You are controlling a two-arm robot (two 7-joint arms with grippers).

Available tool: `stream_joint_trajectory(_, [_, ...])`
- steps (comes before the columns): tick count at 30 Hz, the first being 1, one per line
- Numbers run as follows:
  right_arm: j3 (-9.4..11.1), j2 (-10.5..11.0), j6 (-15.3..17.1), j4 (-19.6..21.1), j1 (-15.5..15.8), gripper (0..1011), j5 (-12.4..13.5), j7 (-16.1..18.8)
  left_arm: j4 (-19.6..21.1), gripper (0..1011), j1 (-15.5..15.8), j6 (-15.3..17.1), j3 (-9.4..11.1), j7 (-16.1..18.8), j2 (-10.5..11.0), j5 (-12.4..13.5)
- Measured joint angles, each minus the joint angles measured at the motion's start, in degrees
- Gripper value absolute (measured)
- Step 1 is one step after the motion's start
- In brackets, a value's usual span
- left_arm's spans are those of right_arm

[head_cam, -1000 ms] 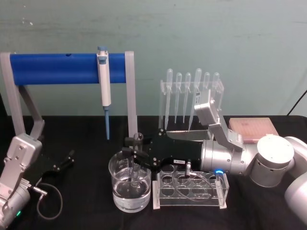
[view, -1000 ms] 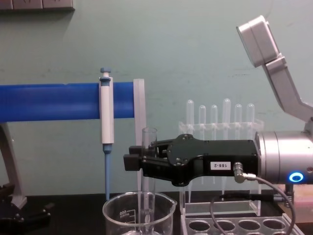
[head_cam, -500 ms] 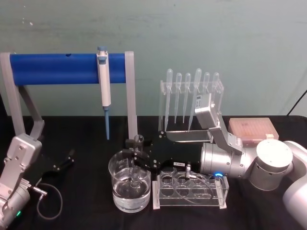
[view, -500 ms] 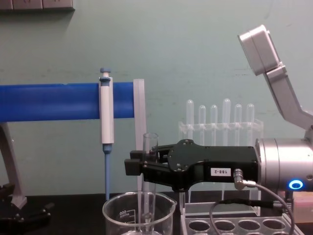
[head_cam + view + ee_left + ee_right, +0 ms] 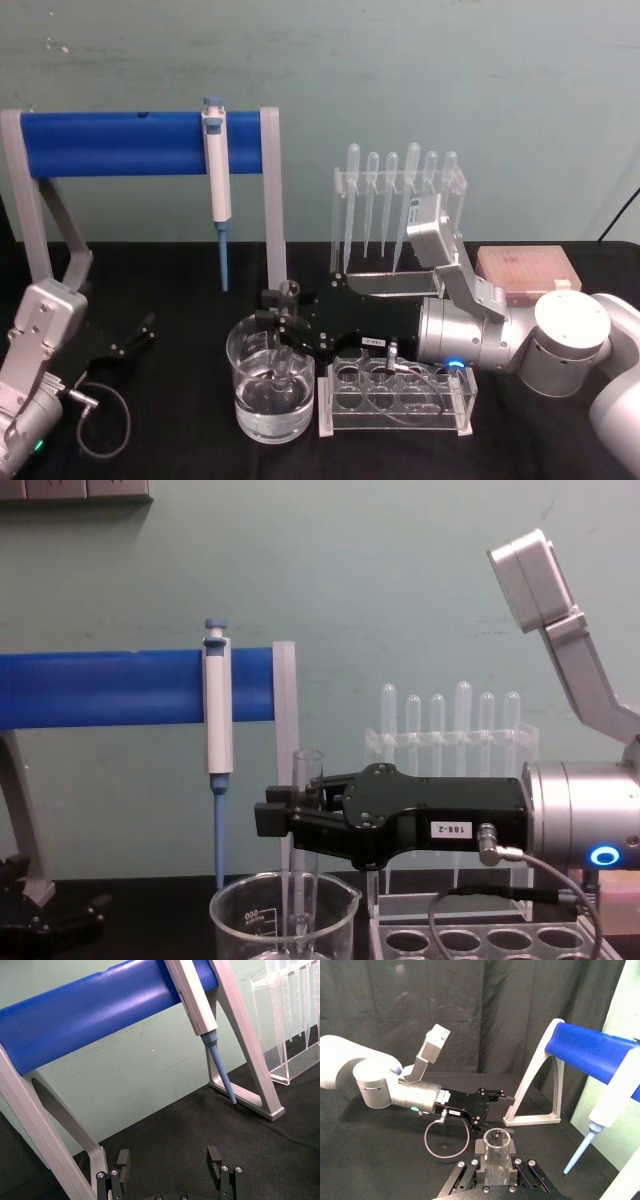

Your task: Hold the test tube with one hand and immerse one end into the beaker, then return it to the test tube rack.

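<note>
Head view: the right gripper reaches in from the right above the beaker, its jaws closed on the test tube. The tube stands upright with its lower end inside the beaker. Just right of the beaker sits a clear test tube rack. The left gripper rests on the black table at the far left, well apart from the glassware – its fingers spread wide.

Chest view: the tube's open rim rises above the black jaws, and its lower part passes below the beaker's rim. Behind hangs a white-and-blue pipettor on a blue bar.

Left wrist view: the left gripper's two fingers are apart, with only black cloth between them.

Right wrist view: the tube sits pinched between the right gripper's jaws – seen from its open end.
</note>
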State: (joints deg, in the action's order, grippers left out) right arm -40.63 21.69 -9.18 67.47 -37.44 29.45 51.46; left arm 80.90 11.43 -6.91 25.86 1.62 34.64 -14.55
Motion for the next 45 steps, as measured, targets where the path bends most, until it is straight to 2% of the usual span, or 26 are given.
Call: stream_joint_trajectory(45, [-0.1,0.1,0.1,0.1,-0.1,224,0.0,-0.1,0.0,1000,0.0,0.0,0.0,0.0,0.0,0.0])
